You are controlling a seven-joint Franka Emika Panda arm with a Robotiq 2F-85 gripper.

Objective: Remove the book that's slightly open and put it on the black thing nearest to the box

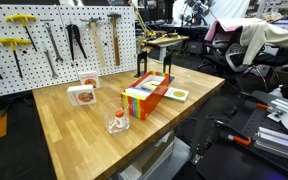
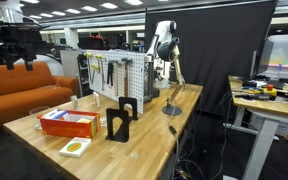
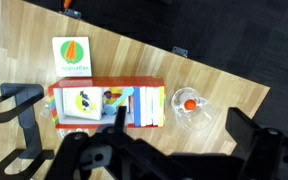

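An orange box (image 3: 56,108) on the wooden table holds several thin upright books (image 3: 144,106); I cannot tell which one is slightly open. The box also shows in both exterior views (image 1: 144,97) (image 2: 69,123). Black bookends stand near it (image 1: 142,66) (image 2: 119,120), and one shows at the left edge of the wrist view (image 3: 14,118). My gripper (image 3: 179,122) is open and empty, high above the table. Its fingers frame the box's end and a glass cup. The arm shows in an exterior view (image 2: 164,42).
A flat book with a carrot cover (image 3: 72,55) (image 1: 177,94) (image 2: 74,147) lies beside the box. A glass cup holding a small white bottle with an orange cap (image 3: 189,105) (image 1: 119,122) stands by the box's other end. A pegboard of tools (image 1: 54,40) backs the table.
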